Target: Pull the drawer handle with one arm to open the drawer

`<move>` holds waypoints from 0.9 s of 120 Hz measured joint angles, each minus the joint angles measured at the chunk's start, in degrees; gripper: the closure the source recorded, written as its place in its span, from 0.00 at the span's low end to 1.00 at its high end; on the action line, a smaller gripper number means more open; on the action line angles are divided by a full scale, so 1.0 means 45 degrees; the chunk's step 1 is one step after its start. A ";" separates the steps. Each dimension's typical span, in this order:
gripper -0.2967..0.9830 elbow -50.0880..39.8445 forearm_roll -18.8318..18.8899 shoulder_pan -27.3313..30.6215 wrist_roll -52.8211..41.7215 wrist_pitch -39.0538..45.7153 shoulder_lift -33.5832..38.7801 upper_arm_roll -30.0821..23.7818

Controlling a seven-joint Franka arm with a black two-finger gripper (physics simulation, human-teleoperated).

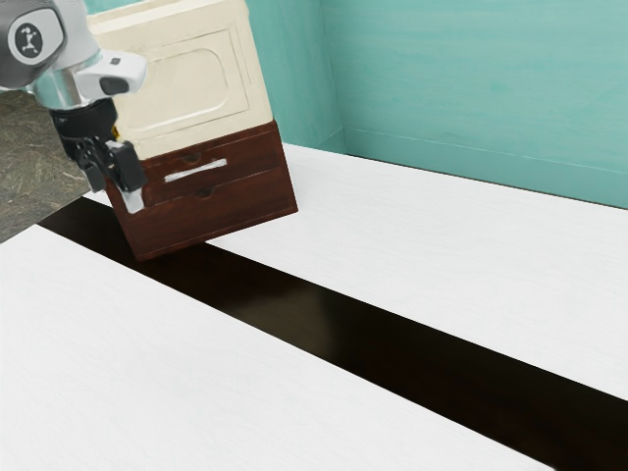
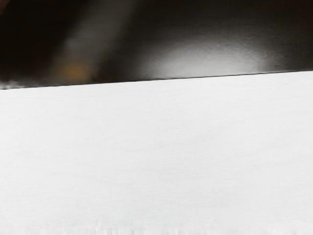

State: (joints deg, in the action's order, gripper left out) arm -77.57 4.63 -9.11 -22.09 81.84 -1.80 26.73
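Drawer handle (image 1: 195,170): pale horiz. bar, located on the dark brown front of the cabinet (image 1: 257,78), toward the ext. view's left. I find it on the upper drawer (image 1: 250,155), just above the seam w/ the lower drawer (image 1: 235,208). I see both fronts approx. level w/ each other, seam closed; drawer reads as shut. Dark notches noted above & below the bar. Cabinet's upper sect. is cream w/ a raised panel.

My gripper (image 1: 115,194) is at the cabinet's edge on the ext. view's left, pointing down, apart from the handle. Fingers stand apart w/ a gap btwn; exact width I can't tell. Nothing held that I can see. My arm (image 1: 74,86) comes in from the ext. view's upper left.

Cabinet stands on the table: one bottom corner on the dark strip (image 1: 412,353), the opp. one on the white tabletop (image 1: 392,245). Teal wall (image 1: 471,88) behind; grey floor (image 1: 18,147) at the ext. view's far left. Wrist view: white top meets dark strip along a straight edge; strip carries a pale sheen plus a small blurred orange patch (image 2: 75,72), nature undetermined.
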 joint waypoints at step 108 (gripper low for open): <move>0.23 0.1332 0.0697 0.1201 -0.5527 0.0597 0.0464 -0.0008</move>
State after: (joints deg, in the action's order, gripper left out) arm -71.58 7.76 -3.71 -46.96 84.52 0.29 26.69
